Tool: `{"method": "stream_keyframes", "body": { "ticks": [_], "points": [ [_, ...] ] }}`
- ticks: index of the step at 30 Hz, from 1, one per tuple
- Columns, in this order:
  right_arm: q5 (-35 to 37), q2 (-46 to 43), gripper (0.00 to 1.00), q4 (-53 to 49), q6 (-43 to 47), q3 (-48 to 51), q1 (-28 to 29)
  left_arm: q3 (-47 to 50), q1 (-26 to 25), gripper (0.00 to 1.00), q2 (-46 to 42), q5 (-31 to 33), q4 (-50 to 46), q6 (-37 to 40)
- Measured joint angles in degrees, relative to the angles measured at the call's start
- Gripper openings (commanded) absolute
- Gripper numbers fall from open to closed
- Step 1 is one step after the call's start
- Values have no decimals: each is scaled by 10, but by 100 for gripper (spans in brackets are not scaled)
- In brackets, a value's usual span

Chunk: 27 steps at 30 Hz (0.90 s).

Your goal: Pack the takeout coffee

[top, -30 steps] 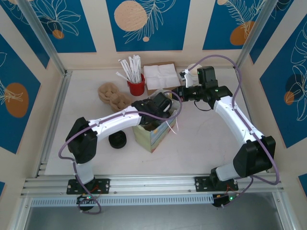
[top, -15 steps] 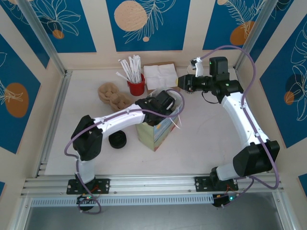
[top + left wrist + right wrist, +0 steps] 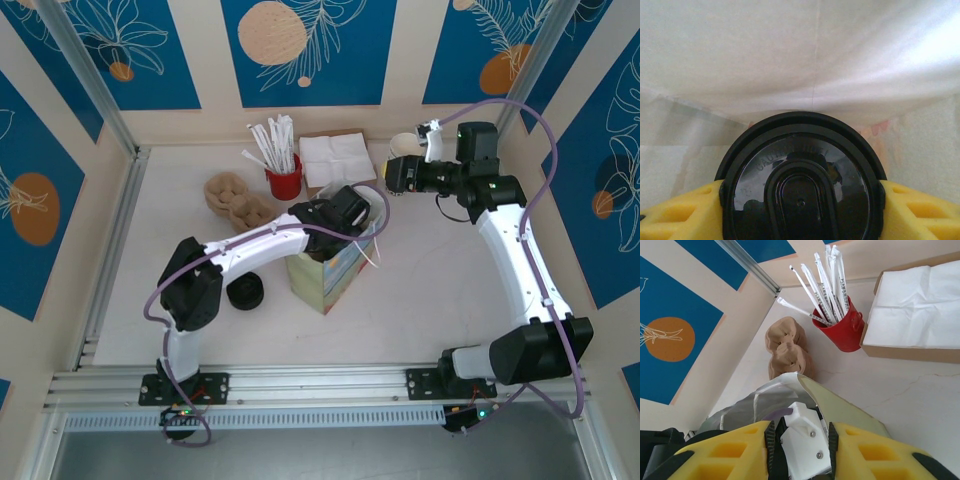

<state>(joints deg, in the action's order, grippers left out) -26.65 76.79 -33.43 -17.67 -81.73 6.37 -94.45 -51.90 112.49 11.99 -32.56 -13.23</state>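
Takeout coffee (image 3: 800,195), lid up, inside the paper bag (image 3: 325,282): I am clamping my left fingers (image 3: 675,215) on its sides to keep it level, while my right fingers (image 3: 725,450) are hovering clear of the bag, and they are apart.

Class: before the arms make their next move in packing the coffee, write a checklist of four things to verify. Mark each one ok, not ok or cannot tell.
1. Grip: the left pincer clamps the coffee at its lid, one finger on each side: ok.
2. Placement: the coffee is inside the bag, with pale lining around it: ok.
3. Support: cup bottom resting on the bag floor: cannot tell, hidden.
4. Clearance: the right pincer is apart from the bag, beside the napkins: ok.
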Motion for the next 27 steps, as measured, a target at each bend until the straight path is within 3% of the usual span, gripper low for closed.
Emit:
{"method": "stream_keyframes", "body": {
  "ticks": [4,15,27],
  "points": [
    [-4,1,40,-8,-10,0,-3,-8,0,65,2,0,-7,0],
    [-10,40,43,-36,-36,-10,-3,-68,0,84,24,-2,-67,-3],
    [41,84,47,-179,12,-84,25,-133,0,93,29,-4,-107,-6]
  ]
}}
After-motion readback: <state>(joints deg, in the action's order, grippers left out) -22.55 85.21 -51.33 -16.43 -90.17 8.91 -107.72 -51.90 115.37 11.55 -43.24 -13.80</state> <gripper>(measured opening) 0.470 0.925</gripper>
